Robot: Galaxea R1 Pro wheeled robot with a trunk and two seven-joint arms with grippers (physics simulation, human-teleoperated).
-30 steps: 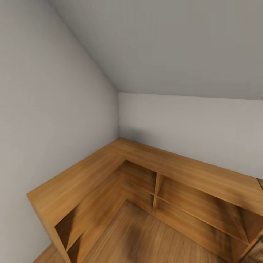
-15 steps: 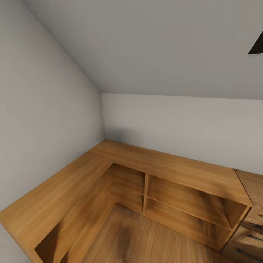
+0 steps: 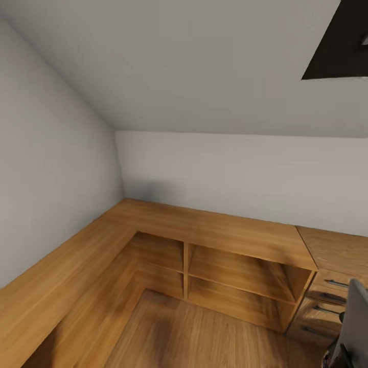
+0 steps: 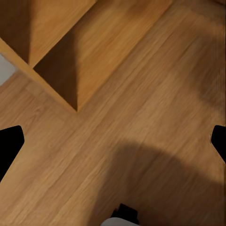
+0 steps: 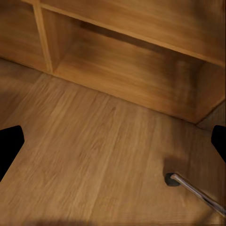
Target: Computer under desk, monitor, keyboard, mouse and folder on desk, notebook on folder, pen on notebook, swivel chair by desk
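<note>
Fingers of both my grippers spread wide, holding nothing, over the wood plank floor (image 4: 155, 117). Beside my right gripper (image 5: 113, 146) stands a chrome leg on a black castor (image 5: 170, 179), evidently the grey upholstered swivel chair (image 3: 358, 317), so my right arm is nearer.

Sloped grey-white ceiling (image 3: 204, 61), dark-framed skylight (image 3: 340, 43) at upper right, low L-shaped wooden shelving (image 3: 204, 235) along walls, wood plank floor (image 3: 204, 337).
</note>
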